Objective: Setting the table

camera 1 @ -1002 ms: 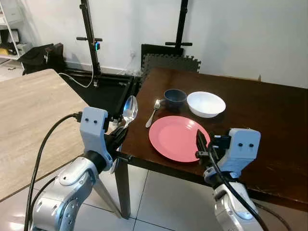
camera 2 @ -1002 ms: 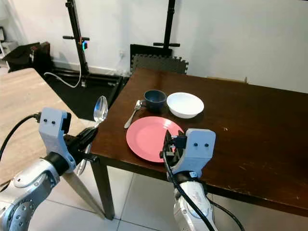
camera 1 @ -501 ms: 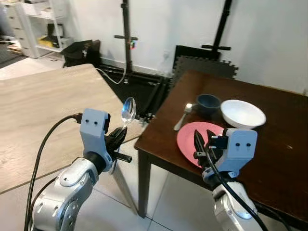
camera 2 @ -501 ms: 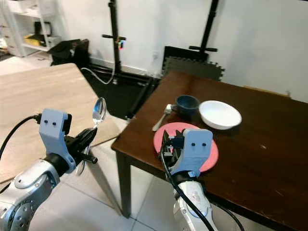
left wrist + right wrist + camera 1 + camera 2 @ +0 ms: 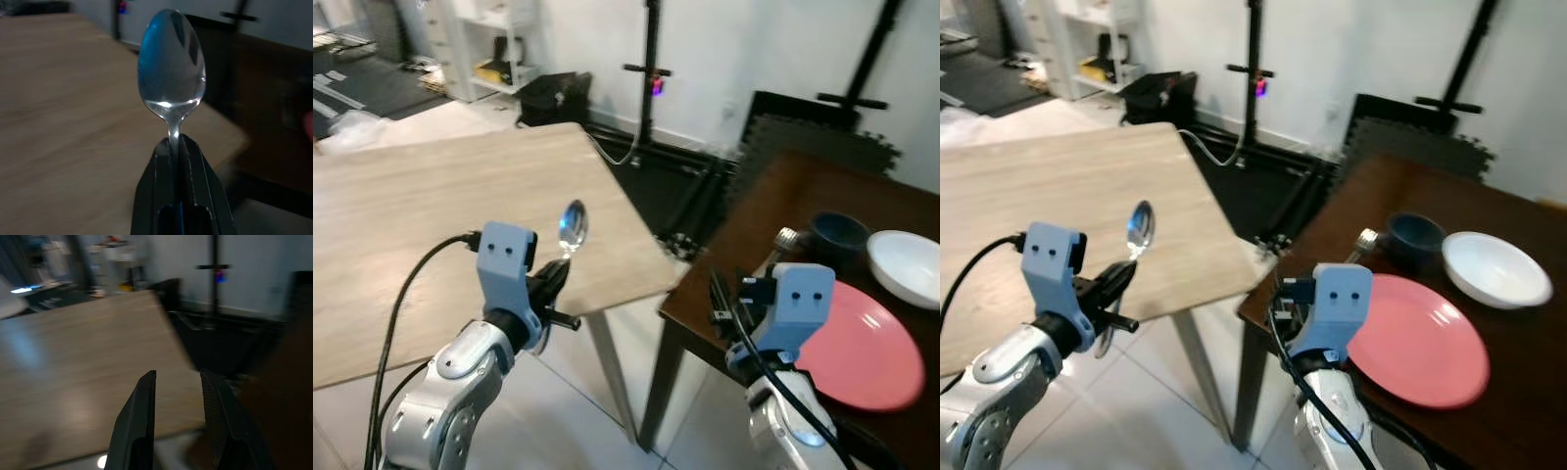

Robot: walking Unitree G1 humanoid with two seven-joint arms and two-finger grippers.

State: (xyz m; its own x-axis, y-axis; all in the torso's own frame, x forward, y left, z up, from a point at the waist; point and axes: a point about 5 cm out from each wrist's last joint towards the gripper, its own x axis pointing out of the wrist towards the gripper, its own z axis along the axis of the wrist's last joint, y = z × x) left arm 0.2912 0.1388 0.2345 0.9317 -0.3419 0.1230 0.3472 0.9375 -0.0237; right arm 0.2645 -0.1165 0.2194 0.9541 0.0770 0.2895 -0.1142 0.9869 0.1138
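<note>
My left gripper (image 5: 551, 277) is shut on a silver spoon (image 5: 572, 224), bowl end up, held in front of the light wooden table (image 5: 421, 235); the left wrist view shows the spoon (image 5: 171, 73) clamped between the fingers (image 5: 188, 196). On the dark brown table (image 5: 1518, 401) at the right lie a pink plate (image 5: 1417, 339), a white bowl (image 5: 1494, 267), a dark blue cup (image 5: 1414, 237) and a fork (image 5: 1364, 238). My right gripper (image 5: 720, 299) stands open and empty near the dark table's corner, beside the plate; its fingers (image 5: 139, 426) point toward the wooden table.
Black stands (image 5: 651, 69) and a foam mat (image 5: 822, 142) lean at the back wall. White shelves (image 5: 489, 44) and a black bag (image 5: 553, 98) are at the far left. Tiled floor (image 5: 607, 421) shows between the two tables.
The camera has swung left: the dark table and its dishes have slid right and the wooden table now fills the left. Both grippers have swung with the camera; the spoon stays held.
</note>
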